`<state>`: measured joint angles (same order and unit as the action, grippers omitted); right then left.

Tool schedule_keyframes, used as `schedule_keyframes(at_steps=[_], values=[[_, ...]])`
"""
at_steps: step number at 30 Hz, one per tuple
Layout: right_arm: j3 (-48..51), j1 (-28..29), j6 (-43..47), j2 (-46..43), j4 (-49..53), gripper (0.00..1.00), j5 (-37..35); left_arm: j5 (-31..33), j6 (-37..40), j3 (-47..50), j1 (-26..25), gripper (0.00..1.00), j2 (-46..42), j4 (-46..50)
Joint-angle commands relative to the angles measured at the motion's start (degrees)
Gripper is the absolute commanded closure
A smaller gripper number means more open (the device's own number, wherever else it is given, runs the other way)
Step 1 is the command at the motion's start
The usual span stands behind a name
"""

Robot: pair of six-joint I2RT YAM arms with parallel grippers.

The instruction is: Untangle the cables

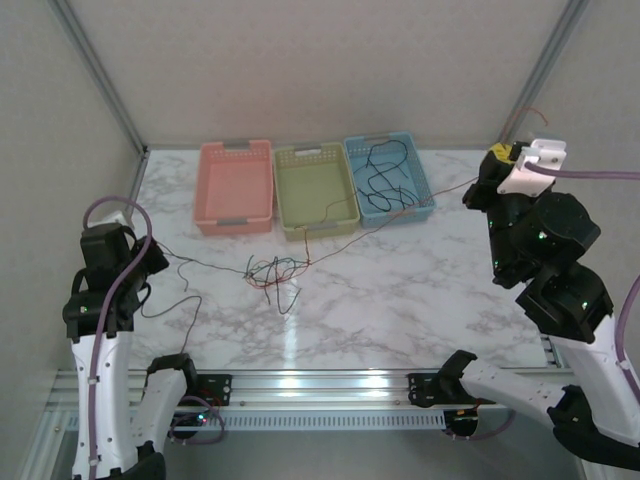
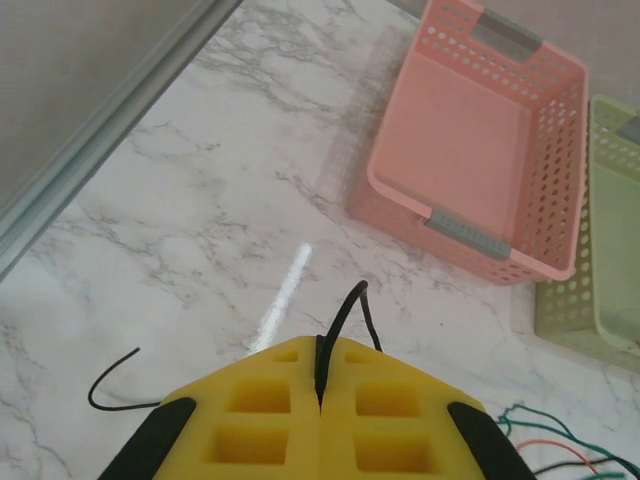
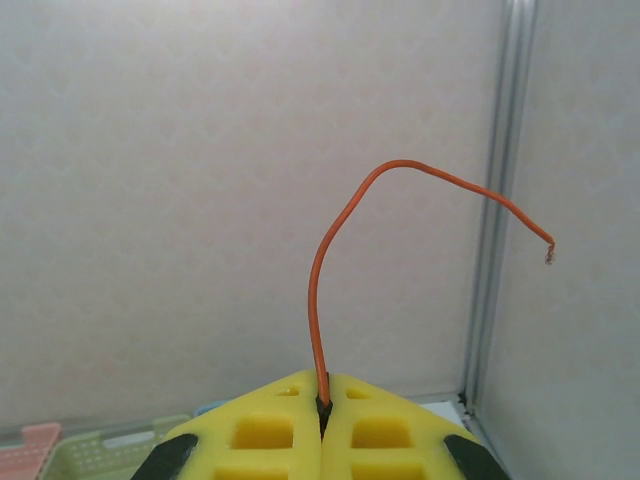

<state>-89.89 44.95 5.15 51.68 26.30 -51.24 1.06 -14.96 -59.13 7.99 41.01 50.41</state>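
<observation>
Left claw was pinched shut on black wire, low over near left of table. Right claw was pinched shut on orange wire, held high at far right. Orange wire ran down and left to knot of cables in middle of table, just near of green basket. 1 other black wire lay in blue basket. Cables looked thin, light, bendy and springy, so likely to slip and snag. Best grab spot: close to knot, with slow pull.

Three baskets, two end effectors, one tangle of cables
</observation>
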Motion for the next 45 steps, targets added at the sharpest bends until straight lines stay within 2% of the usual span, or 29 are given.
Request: schedule_keyframes(at_steps=[1,9,16,24,31,33,37,40,42,45], values=[[-1.4,0.2,8.3,-1.1,-5.3,1.0,-8.2,7.1,0.8,-1.0,0.3,1.0,-0.1,2.1],[-1.1,-1.7,12.2,-2.3,-6.8,1.0,-11.0,14.3,-0.8,-1.6,1.6,1.0,0.9,2.4],[-1.3,-1.8,12.9,-2.6,-6.1,1.0,-11.2,13.2,-1.3,-1.4,3.8,1.0,1.8,1.4],[-2.3,-4.9,18.3,-3.9,-9.1,1.0,-13.0,13.4,-1.4,0.5,4.2,1.0,1.9,0.6],[-4.0,-5.3,22.8,-5.7,-11.7,1.0,-13.3,13.4,-1.3,1.5,4.5,1.0,2.2,0.2],[-5.4,-5.3,19.1,-6.4,-8.2,1.0,-10.8,12.8,-1.3,1.7,4.5,1.0,2.1,0.1],[-6.4,-5.3,6.5,-6.3,2.4,1.0,0.5,5.6,-1.5,2.6,4.5,1.0,1.2,-1.9],[-6.6,-5.3,-2.1,-3.2,9.5,1.0,10.7,-6.2,-2.1,2.7,4.5,1.0,2.3,-4.3],[-5.1,-5.2,-6.6,-1.0,11.2,1.0,16.7,-12.3,-2.8,2.0,4.6,1.0,4.0,-4.6],[-1.6,-5.2,-11.8,1.7,11.8,1.0,21.4,-19.1,-3.1,1.2,4.5,1.0,6.1,-5.2]])
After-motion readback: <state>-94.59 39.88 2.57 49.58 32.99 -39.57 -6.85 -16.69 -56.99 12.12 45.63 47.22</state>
